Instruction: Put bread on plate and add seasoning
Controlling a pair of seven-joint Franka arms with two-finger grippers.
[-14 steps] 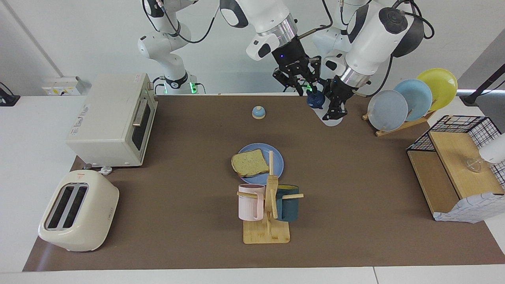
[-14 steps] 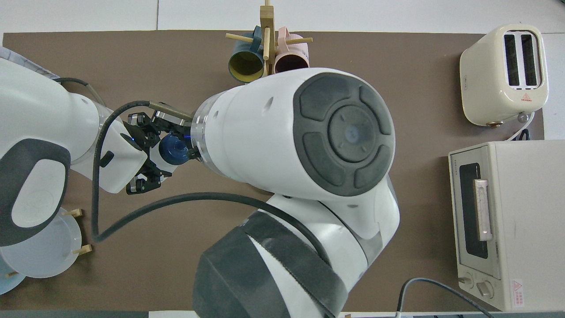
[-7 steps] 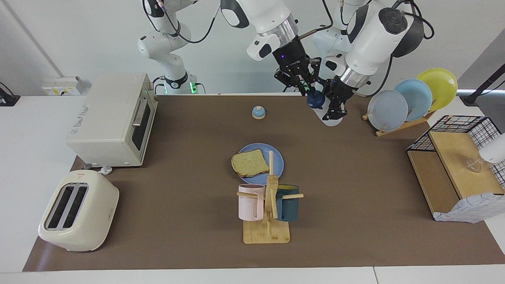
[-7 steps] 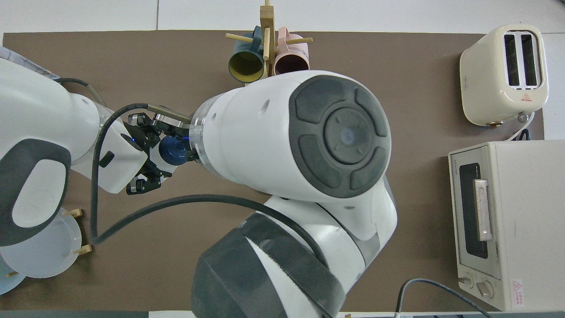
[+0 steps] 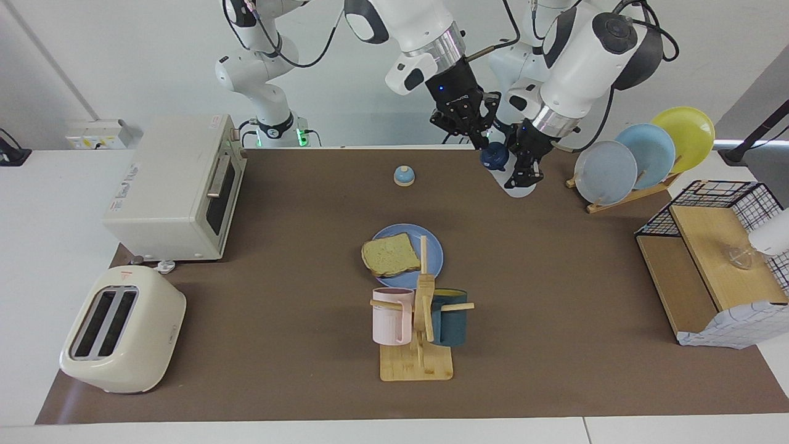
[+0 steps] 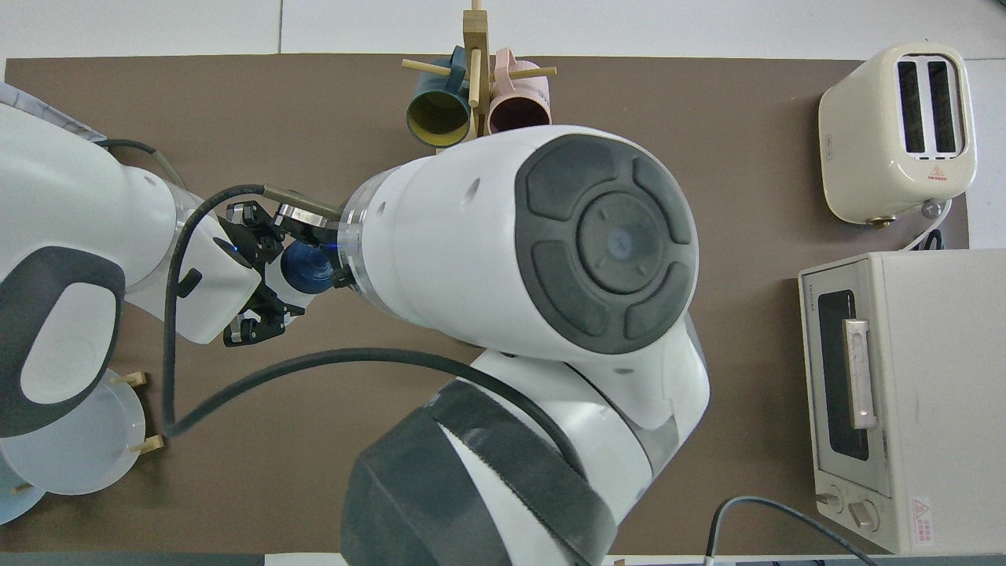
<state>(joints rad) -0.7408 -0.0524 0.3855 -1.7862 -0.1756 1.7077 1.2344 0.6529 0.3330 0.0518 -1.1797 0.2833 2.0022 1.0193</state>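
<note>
bread: square tan slice (image 5: 389,254) on round blue plate (image 5: 434,246) | step: uncapping translucent white seasoning bottle (image 5: 516,182), desk's 1 o'clock | left gripper (image 5: 524,176) jaws clamped on bottle | right gripper (image 5: 487,148) jaws closed on its navy cap (image 5: 493,156) | next: flip cap's lid up.

I see a white wall (image 5: 123,55) rising past the robots' end of the white table (image 5: 37,246), with a socket box (image 5: 98,134) mounted low on it. A brown mat (image 5: 555,277) covers most of the tabletop. The light looks even and soft, with faint shadows.
</note>
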